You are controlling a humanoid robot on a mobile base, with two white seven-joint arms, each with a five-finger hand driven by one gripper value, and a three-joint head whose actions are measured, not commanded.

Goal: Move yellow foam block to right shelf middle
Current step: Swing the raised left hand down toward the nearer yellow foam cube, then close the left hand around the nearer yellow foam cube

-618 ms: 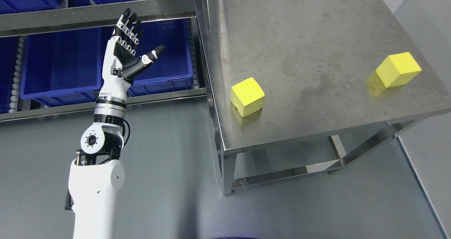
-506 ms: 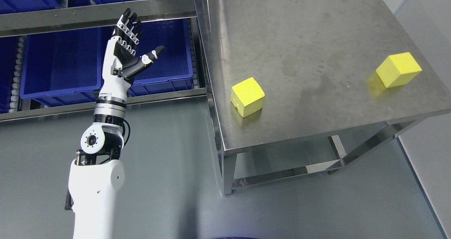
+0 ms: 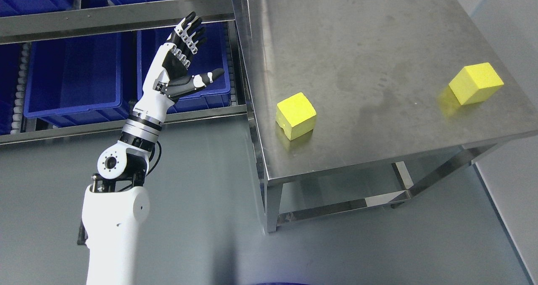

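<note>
Two yellow foam blocks lie on a steel table (image 3: 370,45). The nearer yellow block (image 3: 295,115) sits close to the table's left front edge. The second yellow block (image 3: 476,83) rests near the right edge. My left hand (image 3: 191,56) is raised in front of the shelf, left of the table, with fingers spread and thumb pointing right; it holds nothing. It stands well apart from the nearer block, up and to its left. The right arm does not show.
A steel shelf rack (image 3: 113,20) at the left holds blue bins (image 3: 75,75) on roller rails. The table's left edge (image 3: 252,108) stands between hand and blocks. Grey floor (image 3: 201,217) lies below.
My left hand and forearm have swung to the right, toward the table, still open. The blocks have not moved.
</note>
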